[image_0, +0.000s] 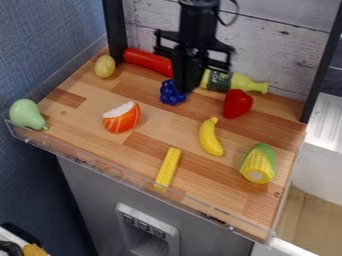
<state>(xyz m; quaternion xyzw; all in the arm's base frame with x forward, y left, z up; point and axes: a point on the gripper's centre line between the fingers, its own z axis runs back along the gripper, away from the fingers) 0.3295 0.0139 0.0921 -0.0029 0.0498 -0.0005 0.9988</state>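
Blue grapes beside the claw

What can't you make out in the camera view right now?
All in the camera view:
- Red cylinder: right end hidden behind the gripper.
- Yellow-green bottle: left end hidden behind the gripper.
- Blue grapes: the dark, blurred gripper overlaps their edge, so contact is unclear.
- Yellow item, lower left: cut off by the bottom edge.
- Arm: upper part cut off by the top edge.

The hand hangs beside blue grapes.
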